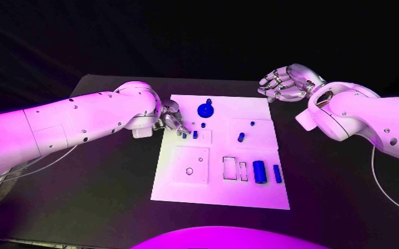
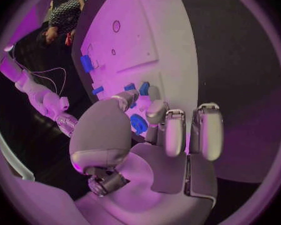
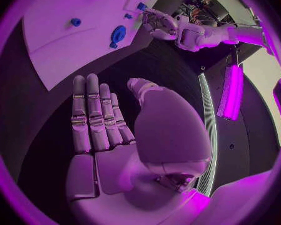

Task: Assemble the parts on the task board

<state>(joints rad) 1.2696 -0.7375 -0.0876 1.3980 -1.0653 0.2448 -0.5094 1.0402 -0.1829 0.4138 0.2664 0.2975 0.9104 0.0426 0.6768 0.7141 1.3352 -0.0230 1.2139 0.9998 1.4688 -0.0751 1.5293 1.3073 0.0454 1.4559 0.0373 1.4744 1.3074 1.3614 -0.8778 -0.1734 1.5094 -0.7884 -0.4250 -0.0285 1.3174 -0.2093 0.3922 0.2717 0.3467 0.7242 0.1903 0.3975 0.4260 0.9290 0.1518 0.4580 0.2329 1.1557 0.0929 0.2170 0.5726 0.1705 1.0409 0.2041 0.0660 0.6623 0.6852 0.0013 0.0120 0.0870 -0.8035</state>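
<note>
The board (image 1: 223, 194) lies in the middle of the black table (image 1: 100, 203), and the blue parts are scattered over it. A round disc (image 1: 205, 110) sits near the far edge, and a small peg (image 1: 241, 137) stands right of centre. A thick cylinder (image 1: 259, 171) and a thinner bar (image 1: 277, 173) lie side by side near the right edge, next to two empty slots (image 1: 235, 168). A recessed plate (image 1: 190, 164) with a hole takes up the near-left area. The left hand (image 1: 172, 119) is down at the board's left edge, its fingertips among two small pegs (image 1: 190, 135); whether it pinches one I cannot tell. The right hand (image 1: 283, 83) hovers off the board's far right corner, above the table, fingers straight and side by side, holding nothing
</note>
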